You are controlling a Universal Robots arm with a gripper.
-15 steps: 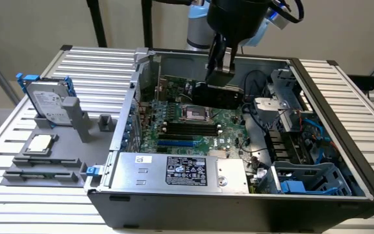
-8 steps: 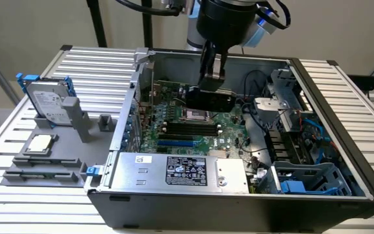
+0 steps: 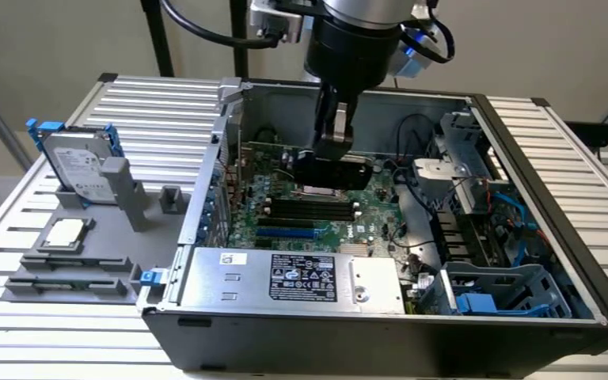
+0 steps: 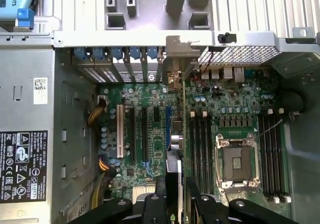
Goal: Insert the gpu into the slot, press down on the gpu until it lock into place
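My gripper (image 3: 331, 150) reaches down into the open computer case and is shut on the gpu (image 3: 338, 171), whose black shroud hangs above the green motherboard (image 3: 373, 202) near the processor socket. In the wrist view the gpu (image 4: 183, 134) shows edge-on as a thin green line, with its silver end bracket (image 4: 176, 52) against the case's rear wall. My gripper (image 4: 181, 206) has black fingers (image 4: 162, 204) pressed on both sides of the card. The blue slot (image 4: 168, 129) runs parallel to the card's edge, slightly offset from it on the side away from the memory strips. In the exterior view, the slot (image 3: 286, 232) lies nearer the camera than the card.
A silver power supply (image 3: 294, 277) fills the case's near side, and a blue drive cage (image 3: 494, 293) stands at the exterior view's right. Black memory strips (image 4: 200, 144) and the processor socket (image 4: 239, 161) flank the card. A hard drive (image 3: 77, 170) stands in a grey holder outside the case.
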